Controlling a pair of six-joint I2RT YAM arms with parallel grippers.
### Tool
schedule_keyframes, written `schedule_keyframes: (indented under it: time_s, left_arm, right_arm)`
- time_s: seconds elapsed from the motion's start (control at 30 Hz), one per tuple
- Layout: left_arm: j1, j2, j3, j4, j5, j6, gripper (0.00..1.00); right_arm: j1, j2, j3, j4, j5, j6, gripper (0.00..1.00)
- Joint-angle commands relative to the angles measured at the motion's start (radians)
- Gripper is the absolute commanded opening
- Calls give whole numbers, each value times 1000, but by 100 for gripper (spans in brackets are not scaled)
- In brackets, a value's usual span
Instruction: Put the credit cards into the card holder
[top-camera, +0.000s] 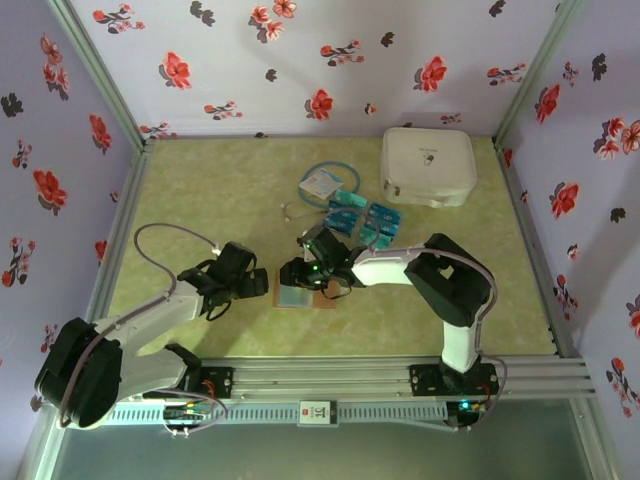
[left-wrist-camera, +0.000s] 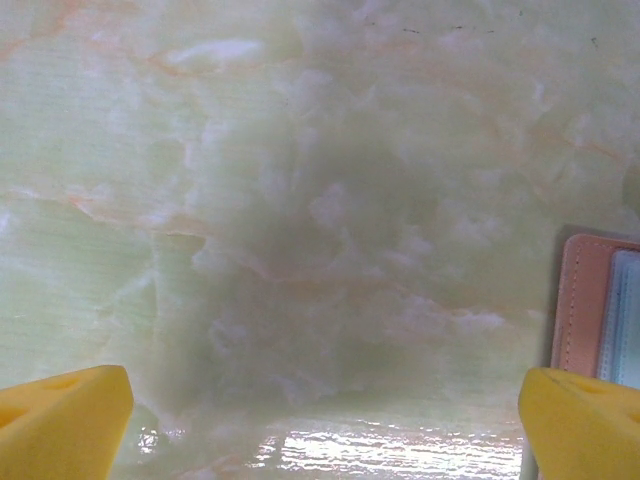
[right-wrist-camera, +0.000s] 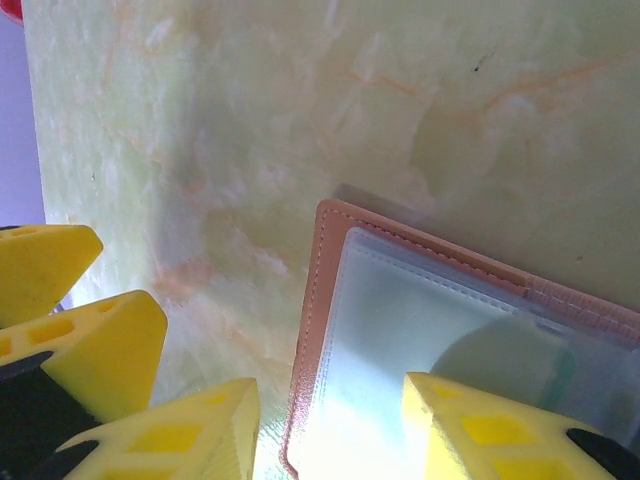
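Observation:
The card holder (top-camera: 305, 297) lies open on the table, reddish-brown with clear plastic sleeves (right-wrist-camera: 420, 340). Its stitched edge also appears at the right of the left wrist view (left-wrist-camera: 590, 310). My right gripper (top-camera: 300, 272) hovers low over it, open (right-wrist-camera: 340, 440): one yellow fingertip (right-wrist-camera: 500, 430) is above the sleeves, the other above bare table beside the holder's edge. Nothing is between them. My left gripper (top-camera: 245, 282) is open wide (left-wrist-camera: 320, 430) over bare table just left of the holder. The teal and blue credit cards (top-camera: 365, 220) lie in a cluster further back.
A large white zip case (top-camera: 428, 165) stands at the back right. A pale blue packet with looped tubing (top-camera: 322, 185) lies behind the cards. The left gripper's yellow fingers (right-wrist-camera: 90, 340) sit close to my right gripper. Flowered walls enclose the table.

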Motion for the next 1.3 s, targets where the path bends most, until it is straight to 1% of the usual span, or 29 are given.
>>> schedule_keyframes:
  time_s: [0.0,0.13,0.23,0.27,0.3,0.33,0.37,0.4,0.47,0.53,0.6,0.63,0.7,0.8,0.87,0.97,1.13,1.23,1.27]
  left_arm:
    - [8,17,10,-21,13,19,100]
    - [7,37,19,-10,30,31,100]
    - [8,49,26,-2,44,37,100]
    - [8,52,30,-1,45,39,100]
    - [8,56,32,0,47,39,100]
    - [8,58,35,0,48,40,100]
    - [8,58,37,2,51,42,100]
    - [8,61,38,2,53,43,100]
    - [6,62,43,4,57,48,100]
    - [7,67,49,3,60,51,100]
    - [6,72,53,3,62,53,100]
    - [5,74,56,4,63,54,100]
    - [3,82,63,4,65,56,100]
    - [2,92,75,7,68,62,100]
    - [0,98,82,7,71,68,100]
    - [-1,105,95,4,71,77,100]
    - [-3,110,100,3,74,81,100]
    - [-3,110,101,3,78,82,100]
    - [-3,112,101,3,77,82,100]
  right_arm:
    - [0,-67,43,-89,18,-49,44]
    - [-21,-146,113,-260,67,-160,48]
    - [-51,-199,172,-407,121,-257,57]
    - [-61,-215,187,-451,145,-290,62]
    - [-74,-235,204,-497,179,-326,69]
    - [-88,-253,217,-537,215,-357,81]
    - [-99,-272,227,-565,247,-388,96]
    - [-114,-291,235,-591,286,-418,99]
    - [-139,-330,247,-622,375,-467,99]
    - [-160,-368,249,-631,494,-495,99]
    - [-176,-393,236,-599,584,-505,100]
    - [-185,-403,231,-585,610,-531,100]
    - [-209,-406,246,-598,591,-595,99]
    - [-256,-364,315,-690,495,-680,99]
    - [-270,-332,353,-744,458,-735,97]
    - [-280,-288,389,-795,437,-809,87]
    - [-286,-145,521,-938,420,-881,57]
    - [-286,-62,584,-979,411,-893,43]
    - [-286,-43,597,-984,413,-893,41]
